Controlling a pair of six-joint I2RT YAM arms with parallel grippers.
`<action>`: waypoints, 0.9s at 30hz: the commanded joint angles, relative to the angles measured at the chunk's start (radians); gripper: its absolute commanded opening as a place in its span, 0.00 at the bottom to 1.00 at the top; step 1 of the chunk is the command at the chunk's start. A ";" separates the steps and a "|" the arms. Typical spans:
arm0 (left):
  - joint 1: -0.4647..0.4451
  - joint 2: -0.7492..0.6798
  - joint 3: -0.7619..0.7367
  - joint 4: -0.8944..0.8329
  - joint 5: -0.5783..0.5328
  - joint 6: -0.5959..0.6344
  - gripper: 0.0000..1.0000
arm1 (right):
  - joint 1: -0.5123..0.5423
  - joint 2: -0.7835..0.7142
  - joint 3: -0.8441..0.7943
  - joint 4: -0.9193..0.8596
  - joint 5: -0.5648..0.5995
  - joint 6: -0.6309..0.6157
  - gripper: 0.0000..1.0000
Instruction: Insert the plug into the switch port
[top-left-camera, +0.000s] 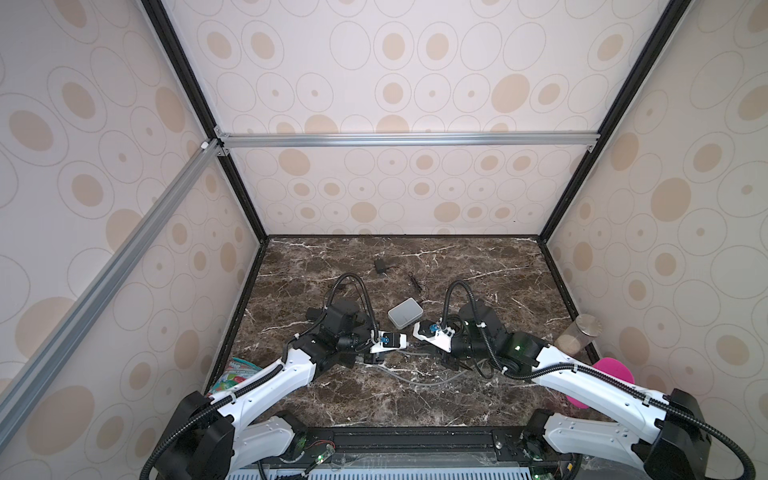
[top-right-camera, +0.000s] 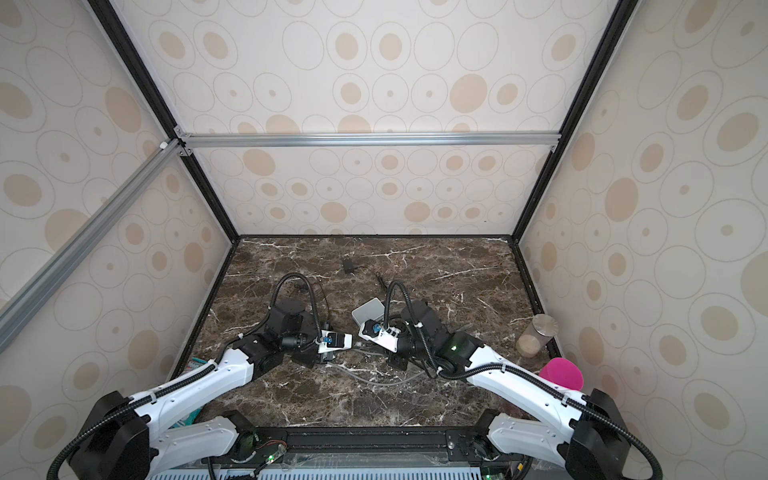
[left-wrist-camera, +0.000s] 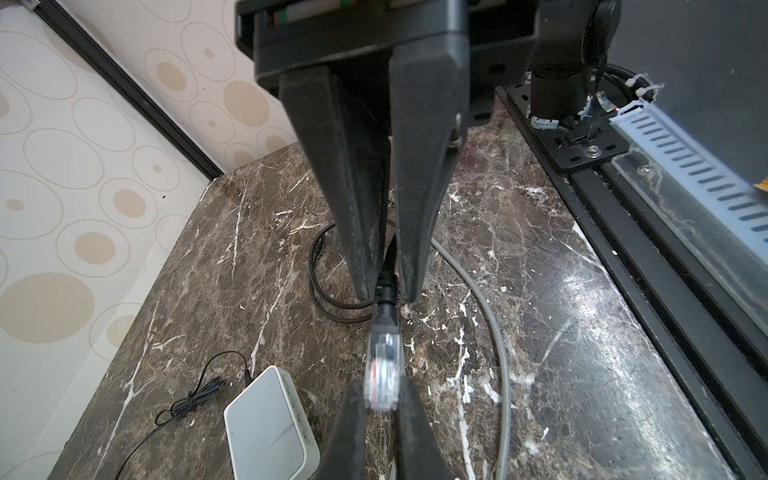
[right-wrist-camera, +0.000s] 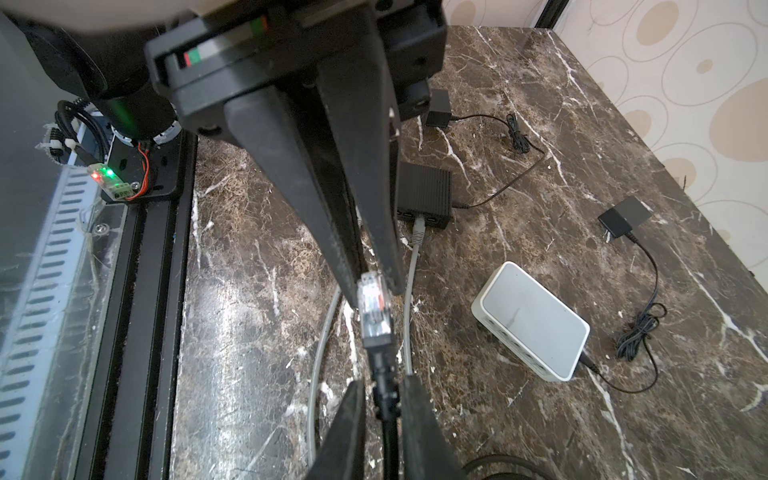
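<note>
The plug (left-wrist-camera: 382, 365) is a clear connector on a black cable, held above the marble table between both arms. In the left wrist view my left gripper (left-wrist-camera: 382, 399) is shut on its clear tip. My right gripper (right-wrist-camera: 384, 390) is part open around the black boot (right-wrist-camera: 382, 353) just behind the clear part. Each wrist view shows the other arm's fingers coming in from the far side. The switch (right-wrist-camera: 532, 320) is a white box lying flat on the table, with a row of ports (right-wrist-camera: 515, 345) along one side. In both top views it lies just beyond the two wrists (top-left-camera: 405, 311) (top-right-camera: 368, 309).
A black box (right-wrist-camera: 424, 193) with a grey cable (right-wrist-camera: 409, 291) plugged in lies near the left arm. A black power adapter (right-wrist-camera: 623, 216) and its thin lead lie further back. At the right wall stand a glass jar (top-left-camera: 579, 334) and a pink cup (top-left-camera: 613, 380). A colourful packet (top-left-camera: 237, 374) lies at the left.
</note>
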 joint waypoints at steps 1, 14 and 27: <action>-0.007 0.003 0.050 -0.015 0.020 0.000 0.13 | 0.014 0.003 0.032 -0.011 0.005 -0.015 0.18; -0.008 0.004 0.050 -0.017 0.020 -0.001 0.13 | 0.019 0.016 0.039 -0.022 0.011 -0.017 0.14; -0.007 0.012 0.053 -0.017 0.025 -0.003 0.13 | 0.024 0.029 0.053 -0.026 0.011 -0.018 0.18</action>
